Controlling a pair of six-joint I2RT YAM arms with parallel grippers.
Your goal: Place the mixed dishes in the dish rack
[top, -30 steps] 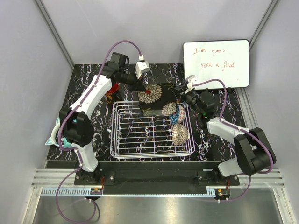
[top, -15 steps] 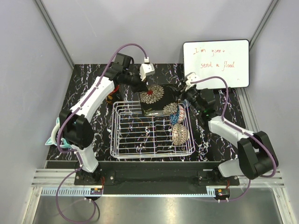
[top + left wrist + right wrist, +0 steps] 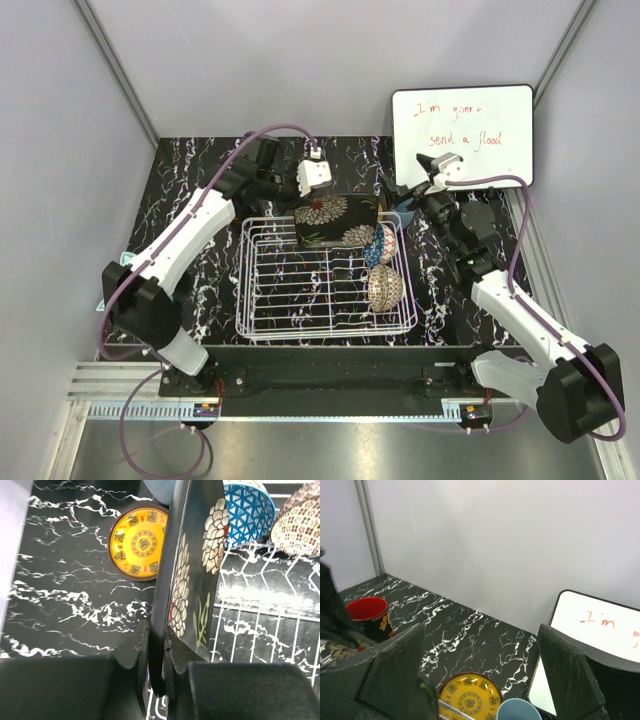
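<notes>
- Our left gripper (image 3: 157, 652) is pinching the top rim of the floral dark-backed saucer (image 3: 195, 575). One finger presses on each face, and the saucer stands up on its edge.
- From above, the saucer hangs at the 12 o'clock side of the dish rack (image 3: 262, 300), low by the wires. We cannot tell if it touches them.
- The blue bowl (image 3: 386, 243) and the beige-brown bowl (image 3: 385, 288) lie inside the rack, on its 3 o'clock side.
- The yellow patterned plate (image 3: 140, 542) lies flat on the black marble table (image 3: 65, 595), just outside the rack.
- In the right wrist view, the light blue cup (image 3: 517, 711) stands just beside the plate, at its 4 o'clock. The glossy red mug (image 3: 367, 612) stands well apart, at the plate's 10 o'clock.
- Our right gripper (image 3: 480, 680) is spread wide with nothing between its fingers. It hovers over the far part of the table, near the whiteboard (image 3: 600, 630).
- We think the step in hand is setting the saucer into the rack.
- Next, we should lower the saucer until its rim sits between two wires. Then we should let the fingers go apart and lift the left arm straight up, so the saucer does not tip onto the bowls.
- After that, the plate, cup and mug are left. The right arm looks closest to the plate and cup.
</notes>
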